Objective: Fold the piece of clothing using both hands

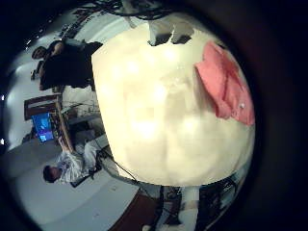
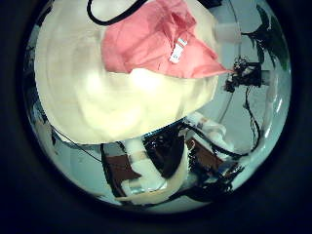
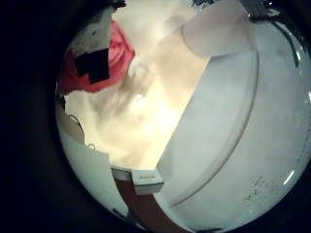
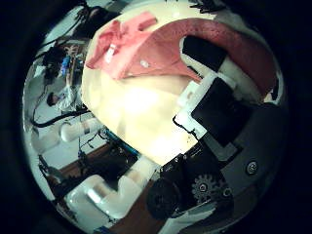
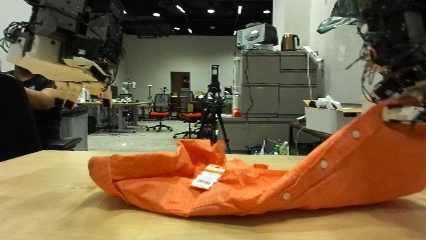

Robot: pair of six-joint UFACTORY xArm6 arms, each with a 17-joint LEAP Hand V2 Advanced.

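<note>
The right hand (image 5: 400,55) is pinching and lifting one edge of the orange shirt (image 5: 213,175), apparently to fold it, above the rest heaped on the tabletop (image 5: 53,200), while the left hand (image 5: 73,40) is hanging high, loosely open

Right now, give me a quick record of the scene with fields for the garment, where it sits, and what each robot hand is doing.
garment: orange shirt, crumpled, with a white tag showing
surface: light wooden table
right robot hand: raised above the table, one side of the shirt lifted up to it; fingers too hidden to judge the grip
left robot hand: high above the table, apart from the shirt, holding nothing
fold status: not yet folded, most of the shirt lies bunched on the table
</note>
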